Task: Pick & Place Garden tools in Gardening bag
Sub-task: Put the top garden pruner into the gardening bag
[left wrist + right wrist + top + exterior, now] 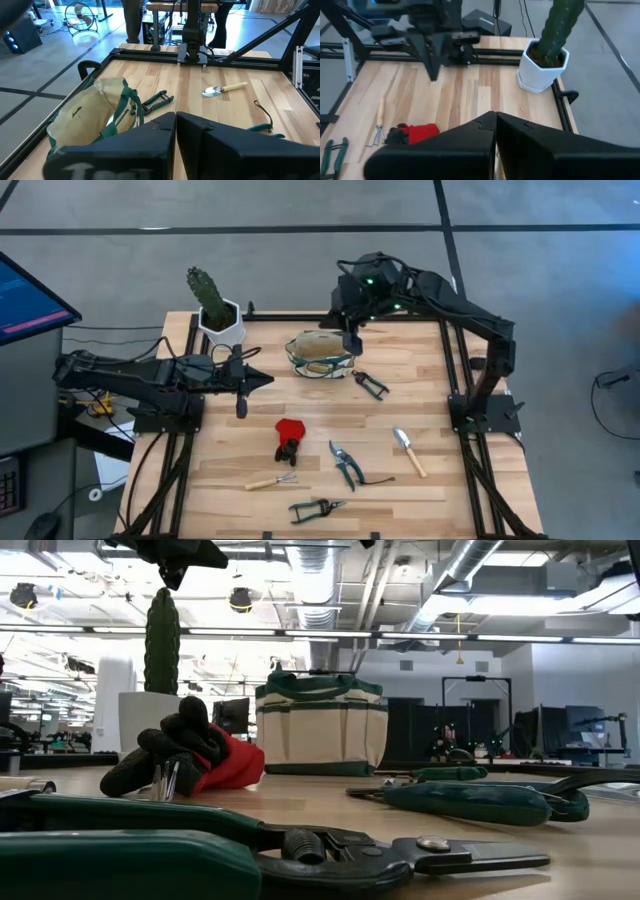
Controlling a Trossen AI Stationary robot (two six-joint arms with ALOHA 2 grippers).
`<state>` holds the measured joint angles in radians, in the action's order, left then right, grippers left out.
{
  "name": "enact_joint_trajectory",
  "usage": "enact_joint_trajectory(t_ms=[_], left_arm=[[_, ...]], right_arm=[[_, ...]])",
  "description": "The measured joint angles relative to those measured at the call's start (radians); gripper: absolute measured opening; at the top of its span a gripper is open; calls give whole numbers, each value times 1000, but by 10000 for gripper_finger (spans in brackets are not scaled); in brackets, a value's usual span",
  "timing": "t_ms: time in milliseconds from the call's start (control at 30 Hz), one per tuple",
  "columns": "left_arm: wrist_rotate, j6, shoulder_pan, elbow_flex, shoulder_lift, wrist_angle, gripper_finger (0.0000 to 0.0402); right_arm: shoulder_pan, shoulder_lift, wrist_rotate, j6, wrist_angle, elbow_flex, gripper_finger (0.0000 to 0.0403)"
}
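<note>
Slouching soft canvas gardening bag [322,355] well apart from steel-bladed, wooden-handled trowel [408,451].

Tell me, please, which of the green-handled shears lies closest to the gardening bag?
The pair of shears just beside the gardening bag, toward the right arm's side; the other two pairs lie much farther off, near the table's front edge.

Surface [430,370]: pale matt wood planks. Gardening bag [322,356]: beige canvas cloth. Trowel [408,451]: shiny metal blade, wooden handle.
</note>
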<state>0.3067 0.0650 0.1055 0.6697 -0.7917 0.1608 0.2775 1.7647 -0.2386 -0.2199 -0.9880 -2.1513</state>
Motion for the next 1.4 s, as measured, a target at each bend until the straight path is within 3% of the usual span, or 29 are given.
enact_joint_trajectory(t_ms=[200,633,733,967,1400], left_arm=[[0,0,0,0,0,0,4],[0,0,0,0,0,0,4],[0,-1,0,0,0,0,4],[10,-1,0,0,0,0,4],[86,-16,-2,0,0,-4,4]], right_arm=[[-13,-83,3,7,57,84,0],[-16,-458,96,235,467,698,0],[-28,-528,175,299,500,793,0],[-75,-657,367,453,493,963,0],[-186,-685,497,755,313,1093,0]])
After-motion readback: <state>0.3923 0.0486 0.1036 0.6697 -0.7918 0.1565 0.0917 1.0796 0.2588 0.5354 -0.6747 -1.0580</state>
